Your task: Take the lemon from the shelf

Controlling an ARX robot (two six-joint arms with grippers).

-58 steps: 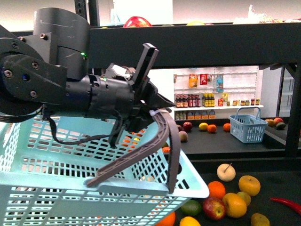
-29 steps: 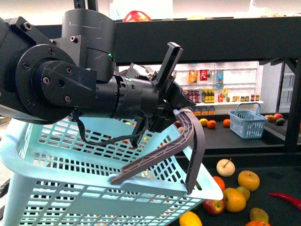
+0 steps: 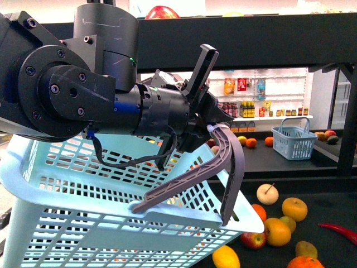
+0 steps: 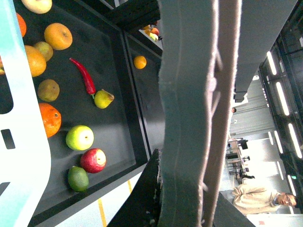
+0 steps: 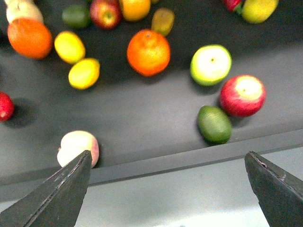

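The lemon (image 3: 226,258), a smooth yellow oval, lies on the lower tier of the black shelf (image 3: 251,50), just past the corner of the light blue basket (image 3: 83,195). In the right wrist view the lemon (image 5: 69,47) has a second yellow oval fruit (image 5: 84,73) beside it. My right gripper (image 5: 168,156) hangs open and empty over the tier's front lip (image 5: 189,161), apart from the fruit. My left gripper (image 3: 215,125) is shut on the grey basket handle (image 3: 223,162), holding the basket up; that handle (image 4: 189,118) fills the left wrist view.
Oranges (image 5: 148,52), red apples (image 5: 242,94), a green apple (image 5: 210,64), a dark green fruit (image 5: 214,124) and a red chilli (image 4: 84,75) are scattered on the tier. A small blue basket (image 3: 294,142) and white bottle shelves (image 3: 262,106) stand far behind.
My left arm has swung right and up with the basket, now covering more of the front view. The fruit has not moved.
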